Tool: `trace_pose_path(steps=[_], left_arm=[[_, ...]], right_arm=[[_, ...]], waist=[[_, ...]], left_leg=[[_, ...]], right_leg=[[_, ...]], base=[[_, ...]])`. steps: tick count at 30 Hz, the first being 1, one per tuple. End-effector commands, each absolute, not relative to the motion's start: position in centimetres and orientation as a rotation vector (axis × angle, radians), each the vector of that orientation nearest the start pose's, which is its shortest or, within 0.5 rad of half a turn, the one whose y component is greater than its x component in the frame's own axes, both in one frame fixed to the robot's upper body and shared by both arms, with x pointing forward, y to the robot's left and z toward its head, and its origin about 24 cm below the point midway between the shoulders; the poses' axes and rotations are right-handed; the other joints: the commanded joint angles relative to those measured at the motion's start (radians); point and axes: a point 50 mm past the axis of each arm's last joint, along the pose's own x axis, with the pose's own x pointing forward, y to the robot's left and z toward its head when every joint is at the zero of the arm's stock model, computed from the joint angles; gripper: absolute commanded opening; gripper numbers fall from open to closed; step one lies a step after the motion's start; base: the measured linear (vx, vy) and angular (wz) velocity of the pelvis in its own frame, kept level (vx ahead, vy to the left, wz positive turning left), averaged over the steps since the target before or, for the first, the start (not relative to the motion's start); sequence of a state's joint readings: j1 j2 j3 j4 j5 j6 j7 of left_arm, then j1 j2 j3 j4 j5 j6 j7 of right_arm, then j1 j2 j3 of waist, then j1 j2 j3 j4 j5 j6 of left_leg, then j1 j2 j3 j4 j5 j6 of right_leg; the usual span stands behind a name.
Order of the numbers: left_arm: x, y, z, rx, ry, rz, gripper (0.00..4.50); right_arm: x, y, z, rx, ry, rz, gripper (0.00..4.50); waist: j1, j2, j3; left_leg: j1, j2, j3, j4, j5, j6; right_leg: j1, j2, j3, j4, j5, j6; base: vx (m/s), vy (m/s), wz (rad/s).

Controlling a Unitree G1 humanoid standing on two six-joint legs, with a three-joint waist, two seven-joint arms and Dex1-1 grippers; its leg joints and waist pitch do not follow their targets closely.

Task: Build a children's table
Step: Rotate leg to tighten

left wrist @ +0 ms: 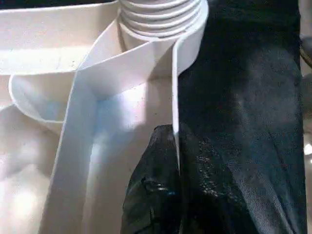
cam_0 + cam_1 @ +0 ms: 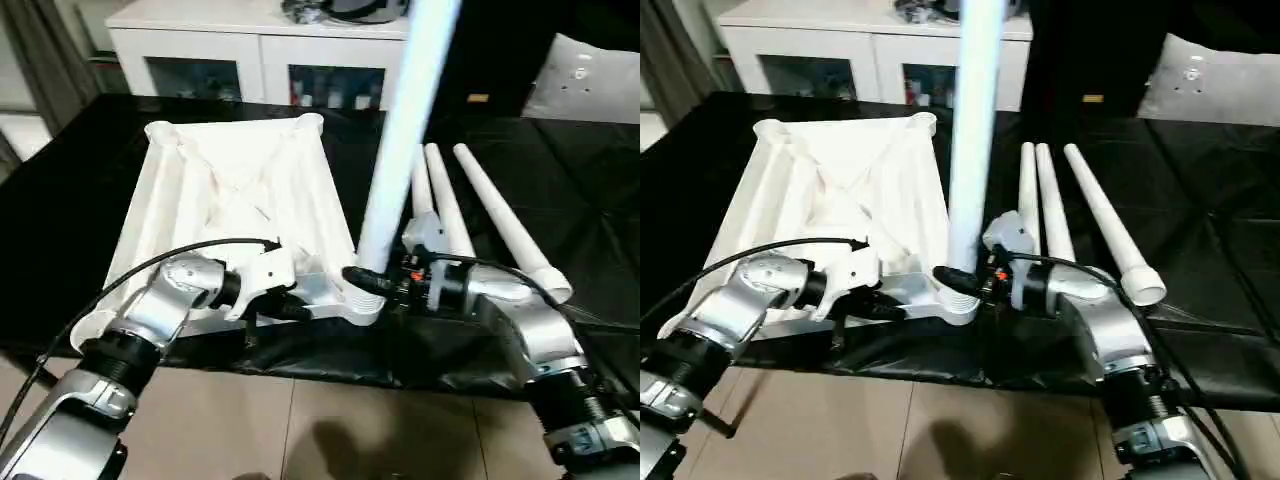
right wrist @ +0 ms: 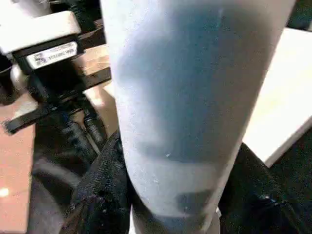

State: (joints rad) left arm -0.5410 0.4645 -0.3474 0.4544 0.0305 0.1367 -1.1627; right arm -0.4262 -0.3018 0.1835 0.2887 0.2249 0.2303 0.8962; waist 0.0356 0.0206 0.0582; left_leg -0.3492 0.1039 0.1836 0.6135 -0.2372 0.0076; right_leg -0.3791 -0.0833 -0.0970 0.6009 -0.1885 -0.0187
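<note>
Lying ribbed-side up: white table top (image 2: 235,200) | 1 leg (image 2: 395,150) upright in corner socket (image 2: 362,300)

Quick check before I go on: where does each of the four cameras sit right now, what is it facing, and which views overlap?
Left eye view: on the head, looking forward and down at the upturned table top, the upright leg and three loose legs; both silver forearms show.
Right eye view: beside it, same scene, slightly offset.
Left wrist view: along the left gripper, whose fingers pinch the top's rim below the threaded corner socket.
Right wrist view: along the right gripper, clamped on the upright leg.
Shared: all but the right wrist view show the corner with the leg being fitted.
</note>
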Motion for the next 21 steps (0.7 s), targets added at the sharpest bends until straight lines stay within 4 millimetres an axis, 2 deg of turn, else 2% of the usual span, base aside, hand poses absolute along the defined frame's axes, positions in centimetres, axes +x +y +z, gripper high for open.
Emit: trace_pose_path(steps=[1, 2, 3, 4, 5, 6, 7, 8, 9, 10, 11, 12, 14, 15, 17, 21], left_arm=[[30.2, 14.4, 4.8, 0.49, 0.51, -1.209, 0.0], [30.0, 14.2, 4.7, 0.482, 0.515, -1.183, 0.0], [30.0, 14.2, 4.7, 0.479, 0.517, -1.171, 0.0], [29.7, 13.9, 4.6, 0.466, 0.518, -1.134, 0.0], [29.4, 12.8, 4.7, 0.421, 0.507, -1.072, 0.0], [29.3, 12.3, 4.8, 0.398, 0.5, -1.044, 0.0], [29.2, 11.3, 4.9, 0.375, 0.492, -1.011, 0.0], [29.0, 10.2, 5.1, 0.367, 0.481, -0.995, 0.0], [28.9, 9.9, 5.2, 0.365, 0.478, -0.992, 0.0], [28.8, 9.5, 5.3, 0.362, 0.474, -0.985, 0.0], [28.5, 8.8, 5.5, 0.359, 0.469, -0.993, 0.0], [28.3, 8.4, 5.6, 0.358, 0.467, -0.998, 0.0], [28.0, 7.8, 5.8, 0.363, 0.459, -1.016, 0.0], [27.9, 7.7, 5.8, 0.365, 0.46, -1.014, 0.0], [28.0, 8.1, 5.6, 0.387, 0.479, -0.987, 0.0], [28.0, 8.5, 5.6, 0.41, 0.494, -0.967, 0.0]], right_arm=[[29.6, -12.0, 2.2, -0.117, 0.461, 0.934, 1.87], [29.8, -11.8, 2.3, -0.11, 0.461, 0.908, 1.87], [29.9, -11.7, 2.3, -0.107, 0.461, 0.897, 1.87], [30.3, -11.4, 2.5, -0.096, 0.458, 0.861, 1.87], [31.1, -10.7, 2.7, -0.067, 0.453, 0.788, 1.87], [31.6, -10.3, 2.8, -0.055, 0.452, 0.755, 1.87], [32.2, -9.8, 2.8, -0.034, 0.455, 0.701, 1.87], [32.7, -9.5, 2.8, -0.026, 0.459, 0.652, 1.87], [32.8, -9.4, 2.8, -0.025, 0.46, 0.64, 1.87], [33.0, -9.3, 2.7, -0.024, 0.462, 0.619, 1.87], [33.2, -9.1, 2.7, -0.012, 0.473, 0.597, 1.87], [33.3, -9.0, 2.6, -0.002, 0.481, 0.587, 1.87], [33.4, -8.6, 2.3, 0.022, 0.513, 0.575, 1.87], [33.4, -8.5, 2.3, 0.023, 0.518, 0.574, 1.87], [33.3, -7.7, 2.1, 0.012, 0.532, 0.612, 1.87], [33.4, -7.4, 2.1, 0.015, 0.533, 0.617, 1.87]], waist=[[-0.001, 0.004, -0.029], [-0.006, 0.004, -0.028], [-0.011, 0.001, -0.026], [-0.015, -0.003, -0.024], [-0.022, -0.001, -0.023], [-0.026, 0.002, -0.024], [-0.041, 0.003, -0.023], [-0.048, 0.002, -0.025], [-0.049, -0.009, -0.026], [-0.049, -0.005, -0.024], [-0.052, -0.013, -0.026], [-0.051, -0.011, -0.025], [-0.049, -0.019, -0.026], [-0.05, -0.016, -0.026], [-0.052, -0.017, -0.026], [-0.05, -0.018, -0.027]], left_leg=[[0.001, 0.146, -0.083, -0.109, -0.393, -0.059], [-0.002, 0.147, -0.086, -0.109, -0.405, -0.064], [-0.004, 0.145, -0.092, -0.11, -0.422, -0.063], [-0.002, 0.145, -0.092, -0.111, -0.431, -0.066], [0.004, 0.141, -0.093, -0.107, -0.455, -0.066], [0.006, 0.142, -0.096, -0.105, -0.468, -0.073], [0.004, 0.138, -0.1, -0.105, -0.493, -0.077], [0.004, 0.139, -0.1, -0.105, -0.492, -0.079], [0.0, 0.139, -0.103, -0.106, -0.481, -0.069], [0.002, 0.139, -0.1, -0.107, -0.487, -0.066], [0.002, 0.139, -0.097, -0.107, -0.491, -0.064], [0.0, 0.14, -0.098, -0.108, -0.49, -0.064], [-0.001, 0.139, -0.096, -0.11, -0.491, -0.059], [-0.006, 0.139, -0.099, -0.113, -0.492, -0.061], [-0.007, 0.14, -0.101, -0.115, -0.512, -0.071], [-0.003, 0.138, -0.1, -0.113, -0.519, -0.071]], right_leg=[[0.018, -0.129, 0.094, -0.096, -0.496, -0.207], [0.021, -0.131, 0.093, -0.096, -0.521, -0.199], [0.019, -0.131, 0.09, -0.1, -0.584, -0.174], [0.016, -0.131, 0.09, -0.104, -0.612, -0.163], [0.008, -0.129, 0.089, -0.113, -0.666, -0.138], [0.005, -0.132, 0.09, -0.11, -0.672, -0.142], [0.005, -0.126, 0.08, -0.118, -0.692, -0.124], [0.005, -0.127, 0.081, -0.118, -0.673, -0.13], [0.008, -0.128, 0.08, -0.116, -0.664, -0.129], [0.005, -0.127, 0.081, -0.119, -0.662, -0.129], [0.002, -0.125, 0.082, -0.12, -0.647, -0.129], [0.003, -0.126, 0.083, -0.118, -0.631, -0.135], [0.001, -0.125, 0.085, -0.119, -0.613, -0.137], [0.005, -0.125, 0.084, -0.116, -0.6, -0.139], [0.005, -0.125, 0.084, -0.114, -0.598, -0.138], [0.001, -0.129, 0.085, -0.12, -0.624, -0.128]], base=[[0.0, 0.0, 0.0], [0.0, 0.0, 0.0], [0.0, 0.0, 0.0], [0.0, 0.0, 0.0], [0.0, 0.0, 0.0], [0.0, 0.0, 0.0], [0.0, 0.0, 0.0], [0.0, 0.0, 0.0], [0.0, 0.0, 0.0], [0.0, 0.0, 0.0], [0.0, 0.0, 0.0], [0.0, 0.0, 0.0], [0.0, 0.0, 0.0], [0.0, 0.0, 0.0], [0.0, 0.0, 0.0], [0.0, 0.0, 0.0]])
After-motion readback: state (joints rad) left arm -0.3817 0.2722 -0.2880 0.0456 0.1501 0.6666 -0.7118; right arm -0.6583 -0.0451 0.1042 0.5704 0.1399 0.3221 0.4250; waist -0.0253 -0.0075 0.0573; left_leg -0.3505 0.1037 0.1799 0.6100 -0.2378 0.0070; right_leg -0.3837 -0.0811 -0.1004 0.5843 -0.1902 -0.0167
